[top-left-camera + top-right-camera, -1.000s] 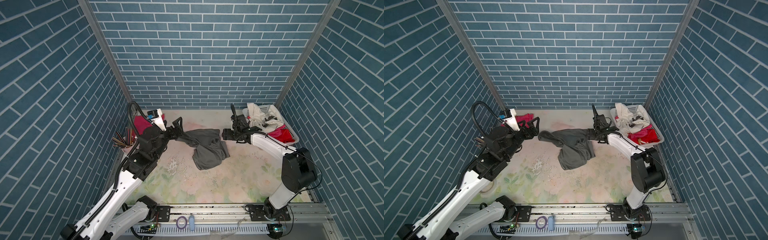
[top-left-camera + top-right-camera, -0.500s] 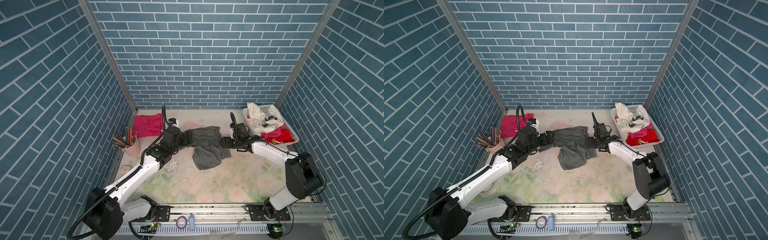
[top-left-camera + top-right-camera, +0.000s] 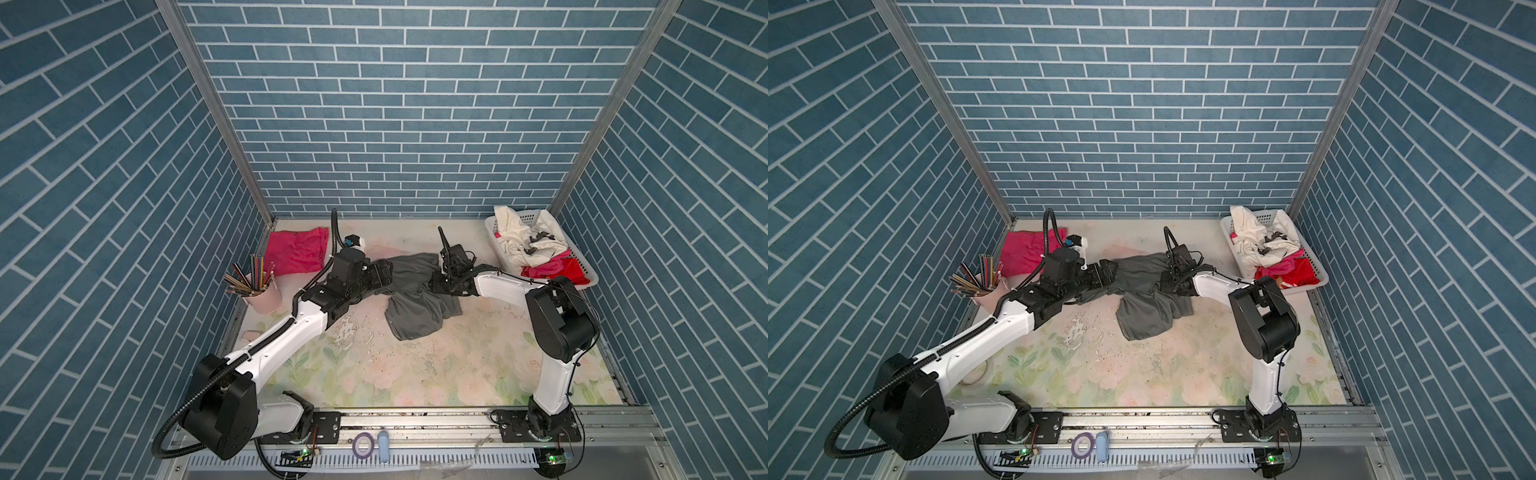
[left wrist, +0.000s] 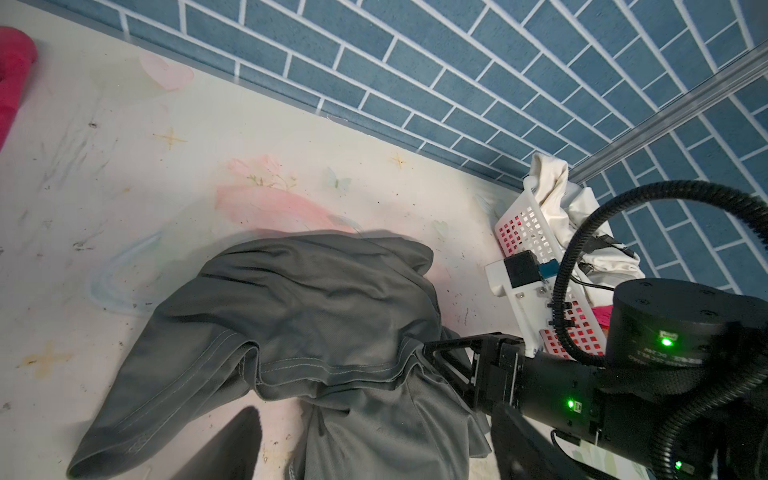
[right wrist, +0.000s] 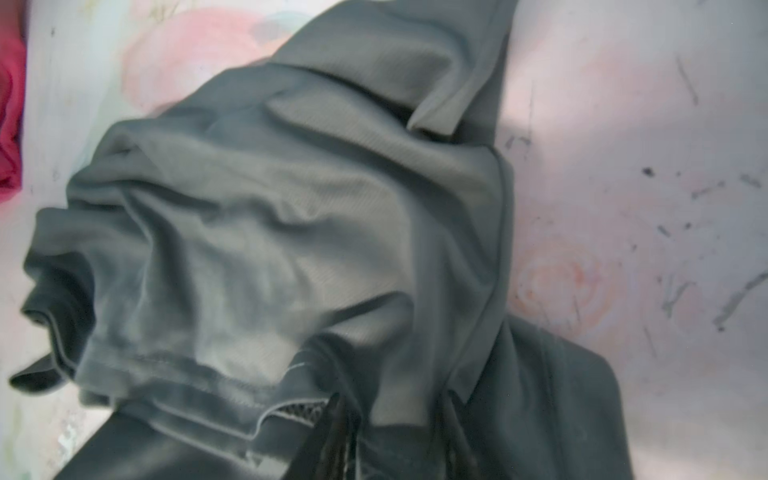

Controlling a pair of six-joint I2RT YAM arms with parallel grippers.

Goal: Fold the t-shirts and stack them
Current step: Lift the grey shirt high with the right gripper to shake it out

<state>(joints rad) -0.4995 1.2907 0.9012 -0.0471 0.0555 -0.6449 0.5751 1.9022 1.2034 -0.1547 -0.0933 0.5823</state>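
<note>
Floral tabletop [image 3: 457, 365], crumpled grey t-shirt [image 3: 415, 320]

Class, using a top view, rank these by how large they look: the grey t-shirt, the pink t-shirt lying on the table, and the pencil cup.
1. grey t-shirt
2. pink t-shirt
3. pencil cup

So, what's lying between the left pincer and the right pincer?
The dark grey t-shirt, bunched up, fills the stretch from the left pincer to the right pincer, as both top views show.
</note>
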